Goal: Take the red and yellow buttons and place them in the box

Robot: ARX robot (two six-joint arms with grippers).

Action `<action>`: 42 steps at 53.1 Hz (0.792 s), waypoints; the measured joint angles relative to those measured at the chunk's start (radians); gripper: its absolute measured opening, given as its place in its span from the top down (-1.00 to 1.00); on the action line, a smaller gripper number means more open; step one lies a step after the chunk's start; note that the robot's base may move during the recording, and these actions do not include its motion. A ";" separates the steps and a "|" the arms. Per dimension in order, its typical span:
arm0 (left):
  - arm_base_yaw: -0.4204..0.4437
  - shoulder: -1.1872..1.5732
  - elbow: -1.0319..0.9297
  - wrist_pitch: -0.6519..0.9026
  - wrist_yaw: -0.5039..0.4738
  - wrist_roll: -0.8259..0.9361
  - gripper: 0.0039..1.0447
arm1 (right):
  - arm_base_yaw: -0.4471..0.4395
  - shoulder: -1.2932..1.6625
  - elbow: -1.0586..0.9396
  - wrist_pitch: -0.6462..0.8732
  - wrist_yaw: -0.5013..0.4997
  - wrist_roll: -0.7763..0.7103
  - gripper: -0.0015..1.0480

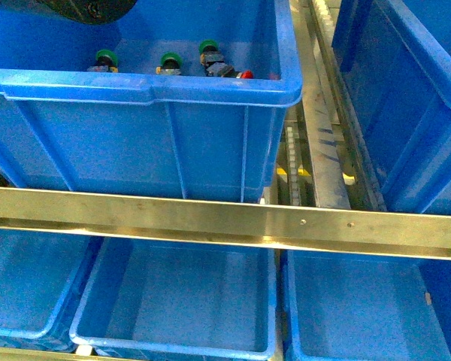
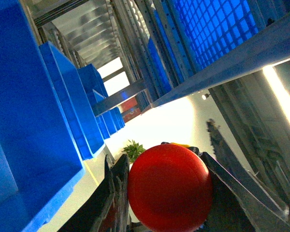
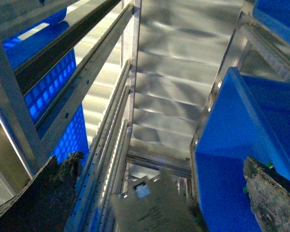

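Note:
In the left wrist view the round red cap of the red button (image 2: 170, 187) fills the gap between my left gripper's (image 2: 165, 195) dark fingers, and the gripper is shut on it. A thin yellow sliver (image 2: 181, 144) peeks out behind the cap; I cannot tell what it is. The yellow button itself is out of view. In the front view, a small red cap (image 1: 246, 74) lies beside a dark switch body (image 1: 220, 70) inside the upper blue bin (image 1: 158, 90). My right gripper (image 3: 162, 198) is open and holds nothing, facing shelf rails and a blue bin (image 3: 232, 159).
Green-capped switches (image 1: 105, 58) (image 1: 171, 62) (image 1: 209, 48) stand in the upper bin. A steel rail (image 1: 225, 218) crosses the front view. Below it sit empty blue boxes (image 1: 173, 342) (image 1: 301, 331). Another blue bin (image 1: 406, 90) is at the right, beyond a roller track (image 1: 316, 135).

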 joint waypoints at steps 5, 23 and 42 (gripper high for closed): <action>-0.005 0.000 0.000 -0.017 -0.004 0.003 0.36 | 0.041 0.004 0.027 0.006 0.011 -0.019 -0.88; -0.020 0.000 -0.002 -0.064 -0.026 0.023 0.36 | 0.057 0.004 0.042 -0.028 0.064 -0.065 -0.57; -0.035 -0.034 0.006 -0.148 -0.084 0.047 0.33 | 0.041 0.003 0.042 -0.062 0.098 -0.104 0.35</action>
